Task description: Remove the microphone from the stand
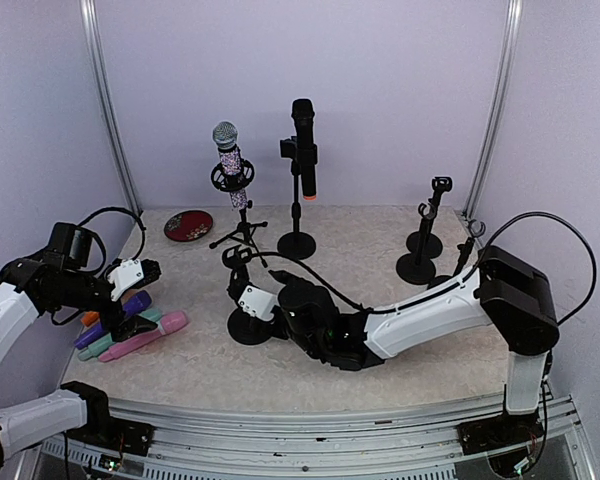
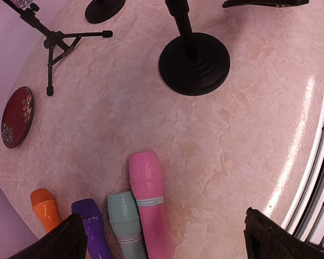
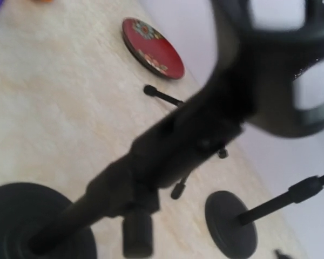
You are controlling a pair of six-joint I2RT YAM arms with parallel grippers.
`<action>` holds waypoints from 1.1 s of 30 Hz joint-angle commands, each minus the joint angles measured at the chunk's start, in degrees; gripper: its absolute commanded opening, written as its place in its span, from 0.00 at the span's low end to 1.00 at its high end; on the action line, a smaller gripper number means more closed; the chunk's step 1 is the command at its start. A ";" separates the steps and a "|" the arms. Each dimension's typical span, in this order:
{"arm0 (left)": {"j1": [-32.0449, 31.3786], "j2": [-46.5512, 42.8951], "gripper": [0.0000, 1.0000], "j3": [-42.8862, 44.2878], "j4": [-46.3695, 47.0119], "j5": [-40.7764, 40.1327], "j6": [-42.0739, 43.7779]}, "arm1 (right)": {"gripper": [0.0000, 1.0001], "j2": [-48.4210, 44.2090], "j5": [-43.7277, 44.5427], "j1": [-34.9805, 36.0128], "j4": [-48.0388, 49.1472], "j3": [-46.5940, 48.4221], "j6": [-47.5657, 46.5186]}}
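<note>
Two microphones sit on stands at the back: a sparkly silver-headed microphone (image 1: 229, 150) on a tripod stand (image 1: 242, 235), and a black microphone (image 1: 303, 135) on a round-base stand (image 1: 297, 243). My right gripper (image 1: 260, 300) is right beside an empty black stand (image 1: 248, 327). That stand (image 3: 167, 145) fills the right wrist view as a blur, and no fingers show there. My left gripper (image 2: 163, 216) hangs open over the pink microphone (image 2: 148, 199), which lies on the table; its dark fingers (image 2: 70, 237) stand far apart.
Teal (image 2: 124, 216), purple (image 2: 92, 226) and orange (image 2: 45, 208) microphones lie beside the pink one at the front left. A red dish (image 1: 188, 225) lies at the back left. Three more empty stands (image 1: 423, 235) are at the right. A metal rail (image 1: 330, 415) borders the table's near edge.
</note>
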 commanded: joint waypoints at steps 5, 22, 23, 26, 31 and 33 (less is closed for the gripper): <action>0.66 -0.70 0.99 0.23 -0.76 1.46 0.40 | 0.98 -11.04 -9.81 -0.81 -6.99 -0.44 12.60; 0.86 -0.93 0.99 0.19 -0.84 1.90 0.31 | 0.76 -11.18 -54.06 -13.72 -10.91 -0.44 62.40; 0.85 -0.89 0.99 0.16 -0.86 1.86 0.33 | 0.75 -10.55 -55.65 -14.12 -10.08 -0.64 64.50; 0.86 -0.86 0.99 0.36 -0.85 2.00 0.30 | 0.71 -7.46 -61.22 -15.39 -8.01 0.28 71.81; 0.85 -0.96 0.99 0.45 -1.10 1.97 0.22 | 0.70 -2.72 -68.78 -17.41 -0.11 1.23 83.70; 0.96 -1.13 0.99 0.41 -1.29 1.84 0.24 | 0.68 -0.61 -71.68 -18.22 2.56 1.90 88.39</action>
